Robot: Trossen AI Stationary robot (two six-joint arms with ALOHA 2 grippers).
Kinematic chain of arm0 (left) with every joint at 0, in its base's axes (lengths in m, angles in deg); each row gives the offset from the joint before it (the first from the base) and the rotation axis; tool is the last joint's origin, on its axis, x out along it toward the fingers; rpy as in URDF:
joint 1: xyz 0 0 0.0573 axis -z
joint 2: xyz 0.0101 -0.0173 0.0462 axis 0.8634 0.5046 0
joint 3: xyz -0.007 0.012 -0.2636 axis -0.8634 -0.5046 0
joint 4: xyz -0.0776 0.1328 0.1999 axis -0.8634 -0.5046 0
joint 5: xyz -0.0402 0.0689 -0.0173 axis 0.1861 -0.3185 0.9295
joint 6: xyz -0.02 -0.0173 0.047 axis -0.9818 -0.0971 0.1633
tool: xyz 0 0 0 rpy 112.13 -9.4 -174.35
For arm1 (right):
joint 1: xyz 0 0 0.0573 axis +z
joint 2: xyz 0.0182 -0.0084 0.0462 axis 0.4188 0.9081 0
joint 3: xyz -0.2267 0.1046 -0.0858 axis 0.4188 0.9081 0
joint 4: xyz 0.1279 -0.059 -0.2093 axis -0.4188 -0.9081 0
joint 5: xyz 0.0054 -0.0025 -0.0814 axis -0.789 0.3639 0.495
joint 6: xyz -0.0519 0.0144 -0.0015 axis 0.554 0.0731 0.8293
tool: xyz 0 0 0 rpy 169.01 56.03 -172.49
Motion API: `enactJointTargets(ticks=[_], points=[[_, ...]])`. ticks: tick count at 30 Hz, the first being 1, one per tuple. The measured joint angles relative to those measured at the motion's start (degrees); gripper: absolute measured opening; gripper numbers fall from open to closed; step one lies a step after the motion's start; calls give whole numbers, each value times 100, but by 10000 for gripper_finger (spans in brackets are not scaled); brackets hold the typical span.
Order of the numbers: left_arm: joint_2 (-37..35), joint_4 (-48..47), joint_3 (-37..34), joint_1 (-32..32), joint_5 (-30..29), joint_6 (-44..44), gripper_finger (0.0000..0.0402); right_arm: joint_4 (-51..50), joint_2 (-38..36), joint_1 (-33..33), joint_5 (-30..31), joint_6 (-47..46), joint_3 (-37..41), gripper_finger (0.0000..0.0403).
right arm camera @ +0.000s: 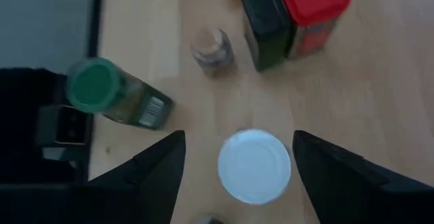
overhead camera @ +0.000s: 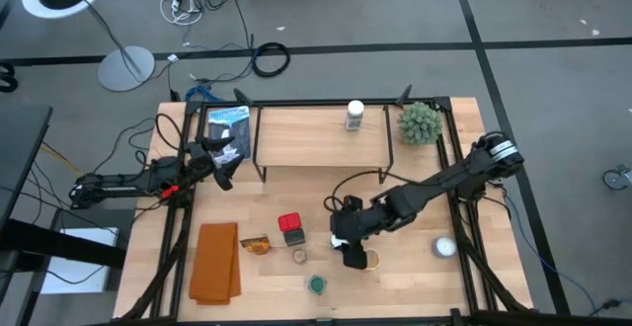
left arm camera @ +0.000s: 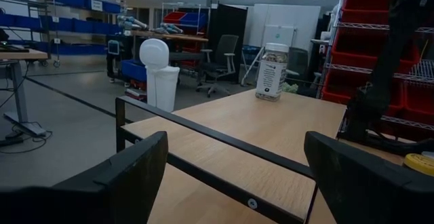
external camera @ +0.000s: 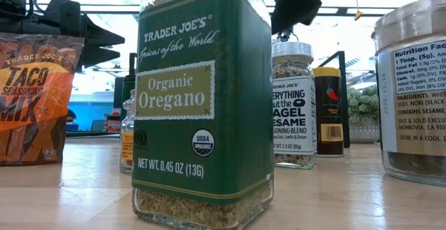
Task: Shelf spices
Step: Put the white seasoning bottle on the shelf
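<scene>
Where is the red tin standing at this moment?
In the high view the red tin stands on the table in front of the shelf, between the taco mix packet and the right tool.

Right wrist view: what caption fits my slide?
Open right gripper hovers over a round white-capped jar, beside a green-lidded jar and red-lidded tin.

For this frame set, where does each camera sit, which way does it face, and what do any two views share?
High view: overhead, straight down on the table, both arms, shelf.
Low view: tabletop height, level across; oregano jar fills it, an arm part dark above.
Left wrist view: forward past open left gripper over the shelf.
Right wrist view: down past open right gripper on a white-capped jar.
Shared: the shelf jar.
</scene>
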Motion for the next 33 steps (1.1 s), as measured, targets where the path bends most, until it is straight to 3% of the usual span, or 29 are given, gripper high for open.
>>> enactJointTargets(ticks=[11,33], points=[[0,2,0,0,-2,0,351,-1429,950,24,168,-1075,-1210,291],[0,8,0,-2,-1,0,351,-1953,1309,-133,40,-1245,-1205,284]])
